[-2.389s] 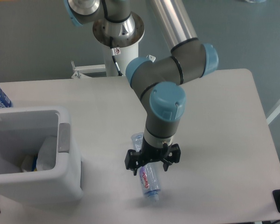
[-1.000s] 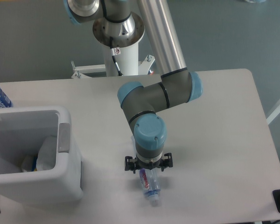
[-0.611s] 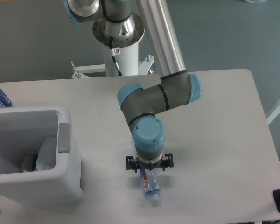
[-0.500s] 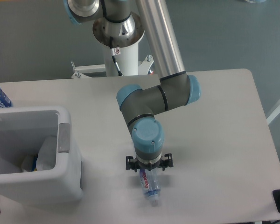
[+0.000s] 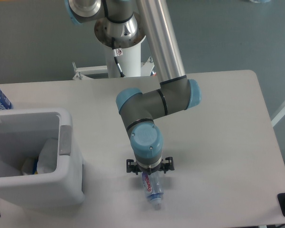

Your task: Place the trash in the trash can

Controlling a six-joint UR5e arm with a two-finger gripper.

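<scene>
Gripper (image 5: 149,167) has come down onto the bottle (image 5: 152,186), which lies on the table (image 5: 228,142) well right of the trash can (image 5: 61,183) (jaws open, so it isn't grasped yet); closing seems next.

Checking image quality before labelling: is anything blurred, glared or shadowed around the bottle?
Fixed camera: soft overall, mild blur; the bottle shows legible red lettering, faint shadow beneath; the gripper fingers are visible below the arm; a bright streak runs down the metal arm tube.
</scene>
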